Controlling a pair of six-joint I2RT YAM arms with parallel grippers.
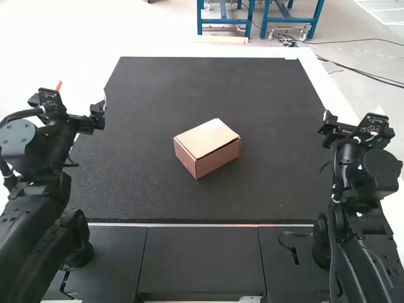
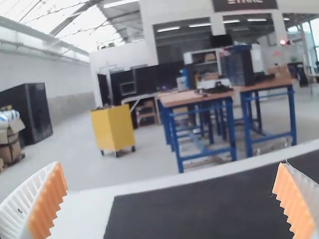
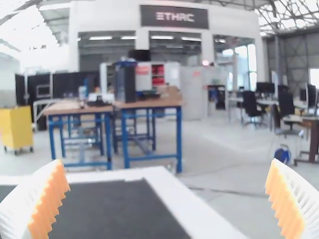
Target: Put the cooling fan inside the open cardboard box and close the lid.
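The box (image 1: 207, 148), seemingly shut, sits central on the worktop (image 1: 158, 95); the left hand (image 1: 98, 115) and right hand (image 1: 328, 129) hang released at its side edges.

The place is a large industrial workshop hall. Ahead of the left claw (image 2: 167, 214), past the edge of the table (image 2: 149, 188), stand blue steel-framed workbenches (image 2: 199, 124) with wooden tops. With them are a yellow wheeled cart (image 2: 113, 128), black cabinets (image 2: 30, 112) and stacked cartons (image 2: 9, 142) on a smooth grey floor (image 2: 75, 154). A high trussed roof (image 2: 45, 22) with skylights spans overhead, and strip lights (image 2: 174, 29) hang under it. Ahead of the right claw (image 3: 167, 214) stand the same blue benches (image 3: 114, 127) carrying equipment. Farther off are desks with monitors (image 3: 306, 97) and office chairs (image 3: 249, 104).
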